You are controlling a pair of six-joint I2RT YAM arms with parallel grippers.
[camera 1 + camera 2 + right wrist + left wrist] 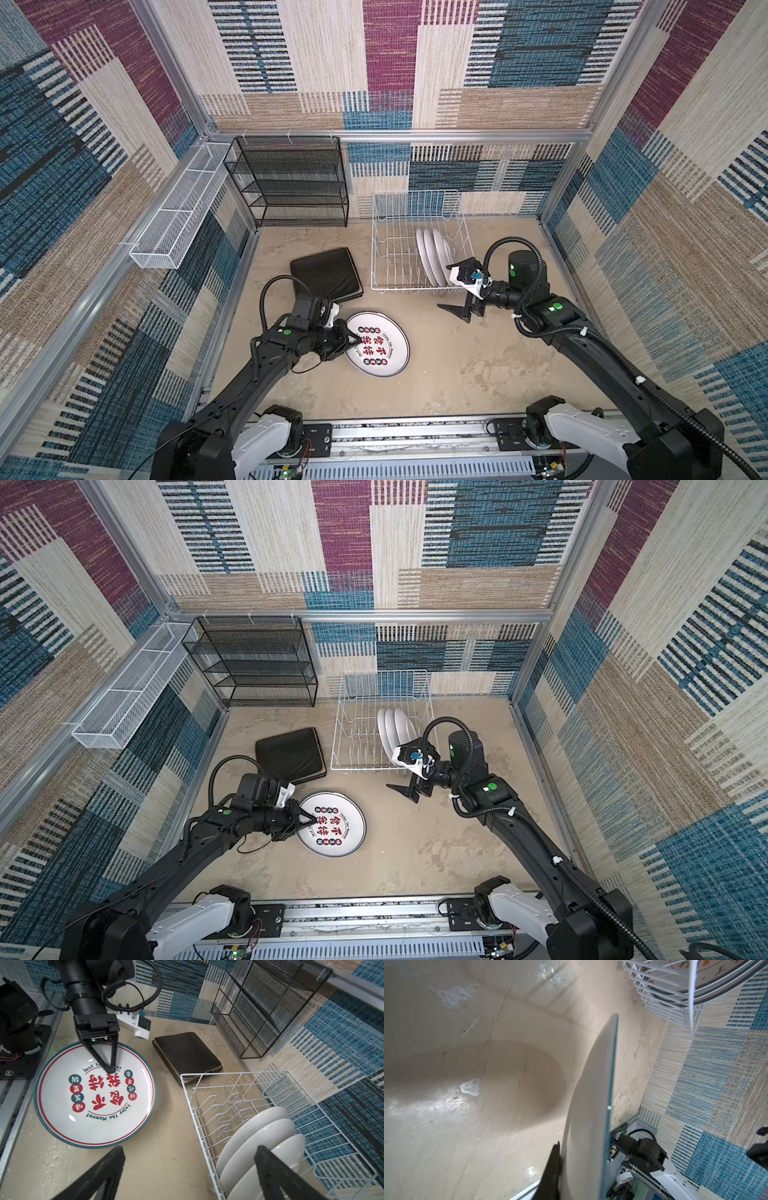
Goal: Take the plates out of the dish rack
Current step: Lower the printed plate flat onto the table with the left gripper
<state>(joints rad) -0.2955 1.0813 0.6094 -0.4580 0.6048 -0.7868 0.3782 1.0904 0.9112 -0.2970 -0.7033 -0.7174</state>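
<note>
My left gripper (pixel 355 338) (pixel 309 816) (pixel 581 1153) is shut on the rim of a round white plate (pixel 380 353) (pixel 334 827) (pixel 591 1105) (pixel 95 1095) with red characters. It holds the plate face up and slightly tilted, low over the table. Three round plates (pixel 432 253) (pixel 395 729) (pixel 255 1132) stand on edge in the white dish rack (pixel 407 287) (pixel 361 769) (pixel 192 1109) (pixel 664 991). My right gripper (pixel 453 286) (pixel 401 766) (pixel 190 1149) is open at the rack's near right corner, one finger over those plates. A stack of black-backed square plates (pixel 326 272) (pixel 291 754) (pixel 187 1055) lies left of the rack.
A black mesh shelf unit (pixel 291 183) (pixel 270 1007) stands against the back wall. A long white mesh basket (pixel 178 216) hangs on the left wall. Patterned walls close in three sides, and the arms' metal rail (pixel 395 436) runs along the front.
</note>
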